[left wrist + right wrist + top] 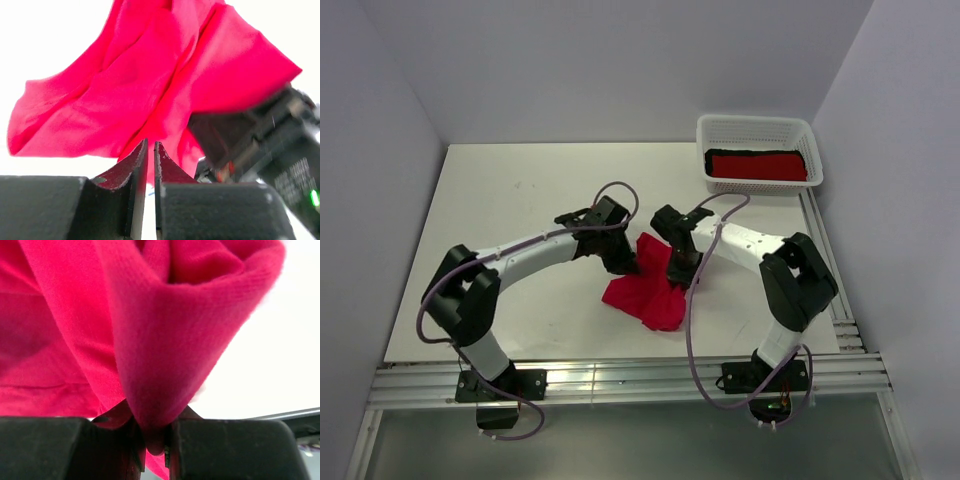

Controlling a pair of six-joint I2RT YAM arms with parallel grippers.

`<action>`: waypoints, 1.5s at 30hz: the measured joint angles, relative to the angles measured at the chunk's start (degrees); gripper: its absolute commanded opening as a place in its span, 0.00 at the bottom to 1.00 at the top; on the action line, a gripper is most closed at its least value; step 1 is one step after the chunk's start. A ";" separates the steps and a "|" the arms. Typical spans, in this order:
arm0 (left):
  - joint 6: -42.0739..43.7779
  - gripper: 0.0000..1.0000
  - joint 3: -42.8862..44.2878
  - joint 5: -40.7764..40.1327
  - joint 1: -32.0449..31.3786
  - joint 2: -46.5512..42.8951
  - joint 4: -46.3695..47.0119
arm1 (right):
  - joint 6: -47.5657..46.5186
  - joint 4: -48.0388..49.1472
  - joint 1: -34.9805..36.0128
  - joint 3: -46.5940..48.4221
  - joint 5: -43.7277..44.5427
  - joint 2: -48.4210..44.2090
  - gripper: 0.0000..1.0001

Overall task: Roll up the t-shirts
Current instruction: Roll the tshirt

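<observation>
A bright pinkish-crimson t-shirt (645, 292) is bunched up at the middle of the table, partly lifted between the two arms. My right gripper (152, 432) is shut on a thick fold of it (165, 340), and the cloth bulges out above the jaws. My left gripper (151, 145) stands at the shirt's left edge (165, 75), its jaws a narrow slit apart with no cloth pinched between them. From above, the left gripper (628, 262) and the right gripper (682, 270) flank the shirt's raised top. A deeper red rolled t-shirt (757, 167) lies in the basket, with a black one (752, 153) behind it.
The white mesh basket (760, 125) stands at the back right corner of the table (510, 200). The right arm's black wrist body (260, 140) is close beside the left gripper. Metal rails (620, 378) run along the near edge.
</observation>
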 measured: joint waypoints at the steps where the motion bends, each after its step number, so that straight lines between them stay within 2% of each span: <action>1: -0.02 0.15 -0.92 -0.02 0.48 -1.66 0.22 | -0.26 -1.03 0.04 0.98 0.44 0.87 0.00; 12: -0.94 0.15 -15.89 -0.83 2.86 -18.73 1.16 | -1.01 -12.22 1.09 11.87 4.79 11.87 0.00; 16: -1.60 0.16 -22.08 0.22 7.32 -23.65 0.66 | -0.76 -15.26 2.80 14.86 7.04 14.40 0.00; 23: -0.72 0.15 -24.04 0.81 14.05 -25.68 -0.90 | 0.81 -23.15 7.61 24.04 14.23 23.21 0.00; 32: 0.48 0.17 -26.10 3.28 14.71 -29.53 -0.42 | 2.99 -30.05 11.39 30.49 19.61 30.47 0.00; 33: 0.55 0.17 -26.38 3.76 14.71 -30.03 0.04 | 3.02 -30.88 11.47 31.43 19.61 31.26 0.04; 35: 0.81 0.17 -26.93 4.87 14.71 -30.91 1.05 | 2.99 -32.04 11.54 32.68 19.56 32.35 0.23; 36: 1.01 0.17 -26.97 5.31 14.67 -31.04 1.42 | 3.04 -32.63 11.56 33.35 19.47 32.83 0.27; 41: 1.55 0.18 -26.97 6.49 13.44 -30.97 4.17 | 3.17 -33.38 11.56 34.84 18.93 33.48 0.29; 45: 1.49 0.18 -26.67 6.47 10.43 -29.40 6.73 | 3.17 -33.16 11.32 36.06 17.38 33.42 0.34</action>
